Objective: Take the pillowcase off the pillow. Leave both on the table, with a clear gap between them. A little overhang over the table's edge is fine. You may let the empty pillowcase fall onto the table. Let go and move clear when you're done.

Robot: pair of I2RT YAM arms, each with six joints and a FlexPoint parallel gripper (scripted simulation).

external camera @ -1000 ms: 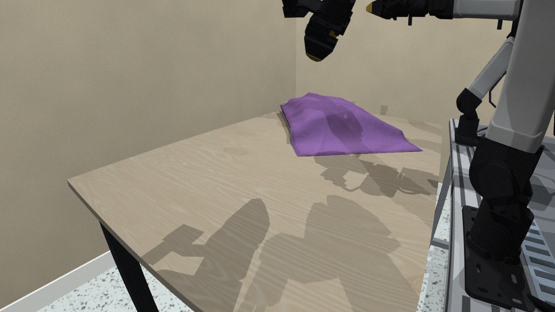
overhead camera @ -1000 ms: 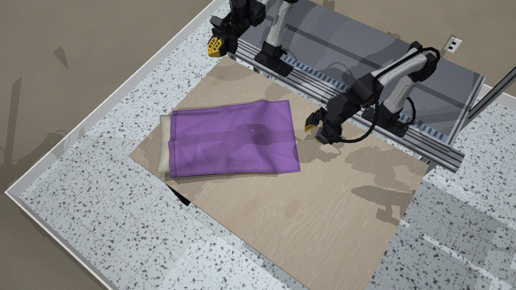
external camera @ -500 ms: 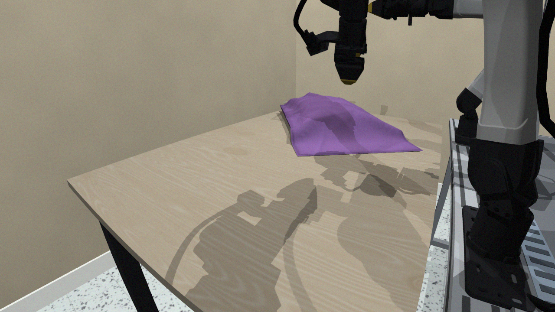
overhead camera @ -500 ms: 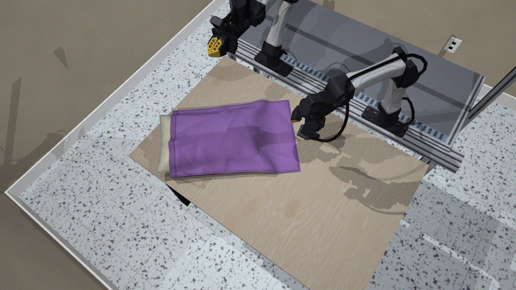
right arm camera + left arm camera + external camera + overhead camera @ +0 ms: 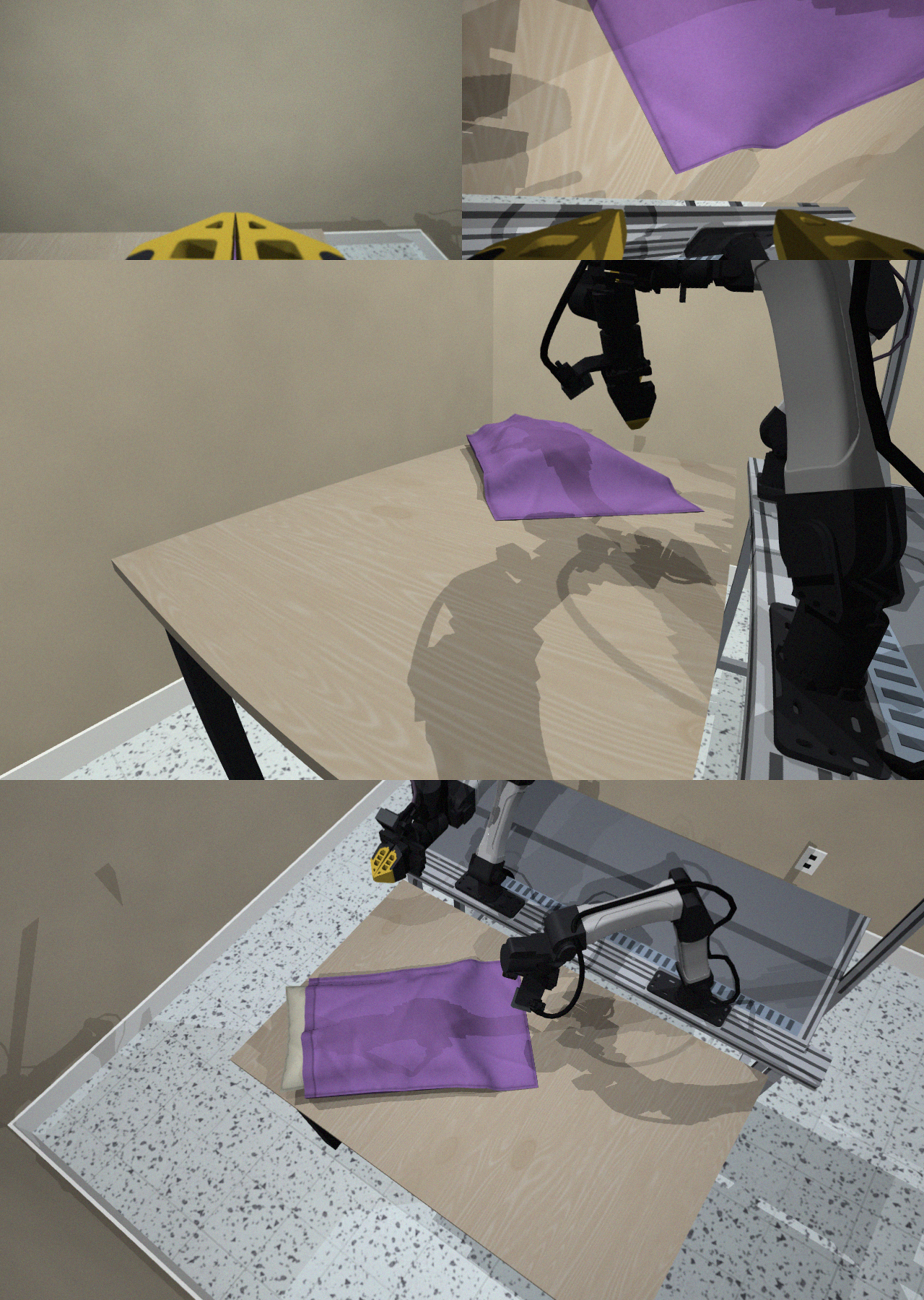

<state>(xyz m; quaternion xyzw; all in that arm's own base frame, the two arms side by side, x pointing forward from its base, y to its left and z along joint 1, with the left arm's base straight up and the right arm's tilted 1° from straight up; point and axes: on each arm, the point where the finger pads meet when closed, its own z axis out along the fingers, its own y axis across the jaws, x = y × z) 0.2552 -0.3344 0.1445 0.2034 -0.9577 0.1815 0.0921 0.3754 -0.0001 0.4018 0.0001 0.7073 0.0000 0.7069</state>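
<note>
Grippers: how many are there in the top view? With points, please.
2. The left gripper (image 5: 539, 977) (image 5: 638, 425) (image 5: 699, 221) is above the right-hand end of the pillowcase (image 5: 400, 1038) (image 5: 535, 486) (image 5: 715, 90), fingers hidden from above. The right gripper (image 5: 384, 864) (image 5: 616, 272) (image 5: 234, 224) is at upper left.

The left arm (image 5: 629, 914) (image 5: 815, 383) is bent at the elbow, its gripper (image 5: 528, 998) (image 5: 638, 425) (image 5: 699, 217) pointed downward with fingers parted. The right gripper (image 5: 383, 872) (image 5: 234, 224) is held raised, well apart from the left, its fingers closed together.
</note>
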